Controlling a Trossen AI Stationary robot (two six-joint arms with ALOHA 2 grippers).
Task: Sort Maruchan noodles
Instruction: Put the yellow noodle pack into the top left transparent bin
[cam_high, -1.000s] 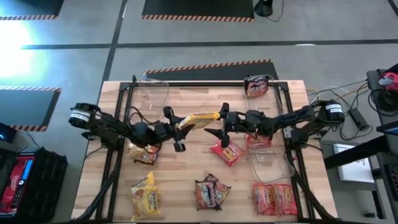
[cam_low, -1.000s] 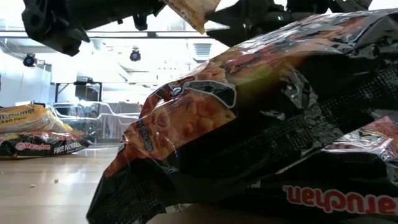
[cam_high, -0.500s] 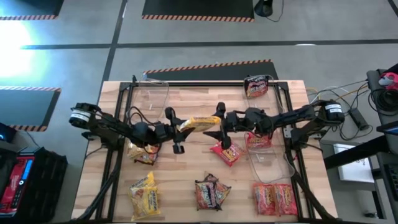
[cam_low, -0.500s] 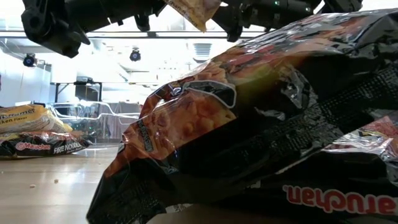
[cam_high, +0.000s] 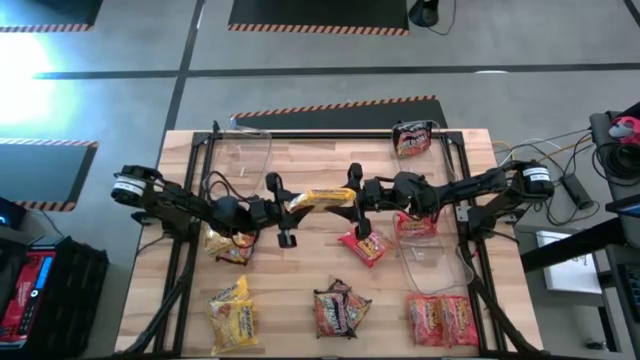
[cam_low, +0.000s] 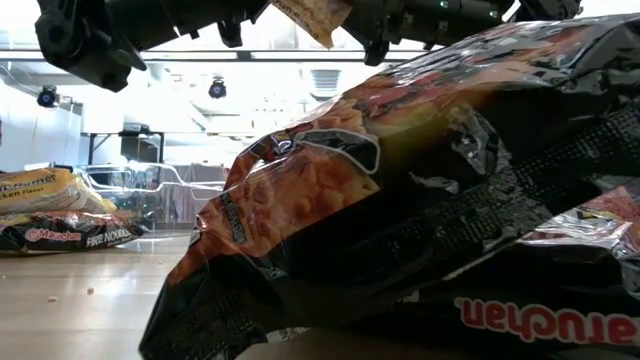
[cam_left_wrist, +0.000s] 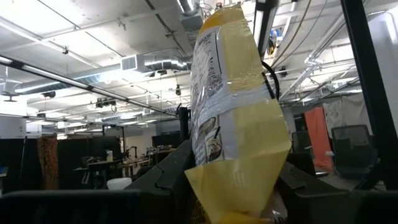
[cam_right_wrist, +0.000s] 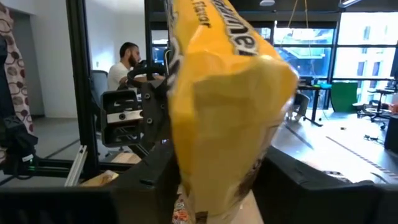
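Note:
A yellow noodle packet (cam_high: 322, 196) hangs in the air over the table's middle, stretched between my two grippers. My left gripper (cam_high: 290, 205) is shut on its left end and my right gripper (cam_high: 353, 200) on its right end. In the left wrist view the packet (cam_left_wrist: 236, 112) rises from between the fingers. In the right wrist view the packet (cam_right_wrist: 224, 106) fills the space between that arm's fingers. More noodle packets lie flat on the table: red (cam_high: 365, 245), dark (cam_high: 340, 310), yellow (cam_high: 232, 315). My left gripper pinches the packet's flat sealed left end (cam_left_wrist: 233, 190) between its two fingers. It comes from the table's left, slanting a little upward. The packet is clear of the table. My right gripper has the packet's right end (cam_right_wrist: 211, 186) between its two fingers (cam_right_wrist: 155, 180). It comes from the table's right, about level.
A clear bin (cam_high: 245, 150) stands at the far left and another (cam_high: 430, 250), holding a red packet, at the right. A dark packet (cam_high: 412, 138) lies at the far edge and two red ones (cam_high: 440, 318) near right. A dark packet (cam_low: 420, 200) fills the low view's front.
My right gripper has moved a little toward the table's left and up. Its fingers have come in around the yellow packet's right end. The packet, tilted a second ago, now lies more level between the two grippers.

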